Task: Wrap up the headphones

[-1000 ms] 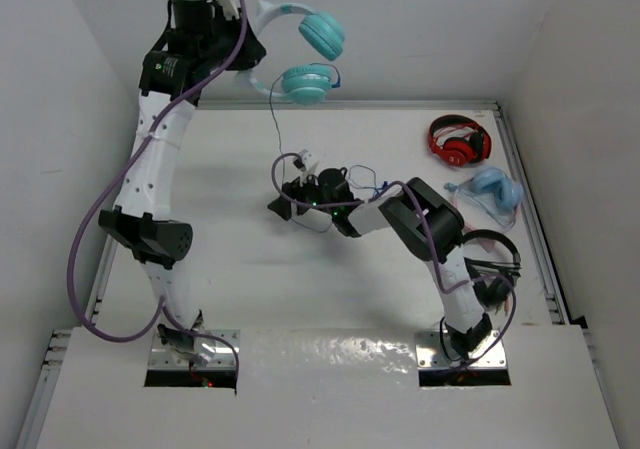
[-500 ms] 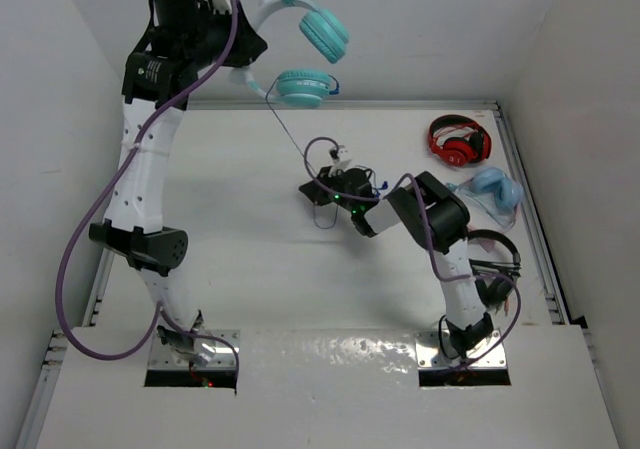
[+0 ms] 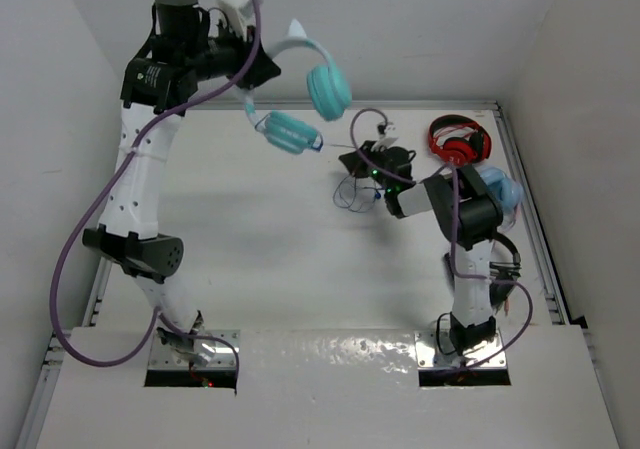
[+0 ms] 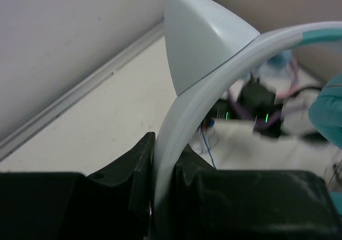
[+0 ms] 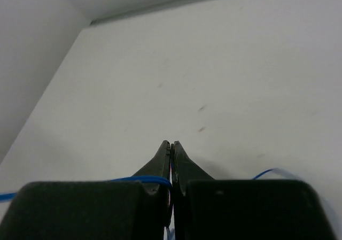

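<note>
One headphones (image 3: 328,87) in left gripper (image 4: 163,162), one cable (image 5: 147,179) in right gripper (image 5: 171,152)

I see a white worktop (image 3: 250,249) boxed in by plain white walls (image 3: 440,29) on three sides, a metal rail (image 3: 533,229) lining its right edge, evenly lit.

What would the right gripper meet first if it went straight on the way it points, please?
Probably only bare table; the right gripper, shut on the cable, has nothing else ahead, though depth is unclear.
</note>
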Robot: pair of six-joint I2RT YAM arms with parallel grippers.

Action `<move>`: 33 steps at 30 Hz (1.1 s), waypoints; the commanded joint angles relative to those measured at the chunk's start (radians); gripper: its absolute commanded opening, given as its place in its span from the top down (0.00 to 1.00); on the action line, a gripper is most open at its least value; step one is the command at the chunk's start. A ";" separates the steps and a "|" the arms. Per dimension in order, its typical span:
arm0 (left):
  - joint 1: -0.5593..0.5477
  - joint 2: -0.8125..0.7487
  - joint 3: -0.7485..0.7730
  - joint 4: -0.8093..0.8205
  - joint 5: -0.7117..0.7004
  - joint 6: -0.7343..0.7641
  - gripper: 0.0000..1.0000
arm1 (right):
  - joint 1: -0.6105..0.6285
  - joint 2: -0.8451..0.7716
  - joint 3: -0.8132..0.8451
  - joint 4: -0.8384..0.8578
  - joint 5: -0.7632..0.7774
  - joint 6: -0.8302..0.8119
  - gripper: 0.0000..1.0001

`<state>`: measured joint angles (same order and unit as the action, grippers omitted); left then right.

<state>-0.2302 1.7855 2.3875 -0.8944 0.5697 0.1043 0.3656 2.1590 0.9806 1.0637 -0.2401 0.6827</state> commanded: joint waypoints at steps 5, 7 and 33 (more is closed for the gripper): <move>-0.101 -0.153 -0.322 -0.228 -0.026 0.593 1.00 | -0.209 -0.197 0.283 -0.218 -0.062 -0.060 1.00; -0.118 -0.165 -0.385 -0.232 -0.089 0.612 1.00 | -0.223 -0.211 0.338 -0.273 -0.079 -0.080 1.00; -0.207 -0.230 -0.682 -0.058 -0.513 0.565 1.00 | -0.231 -0.341 0.497 -0.843 0.012 -0.383 1.00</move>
<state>-0.4149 1.6112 1.6814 -0.9764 0.0422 0.6605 0.1390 1.8565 1.4700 0.2470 -0.2649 0.3481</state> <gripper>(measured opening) 0.159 0.002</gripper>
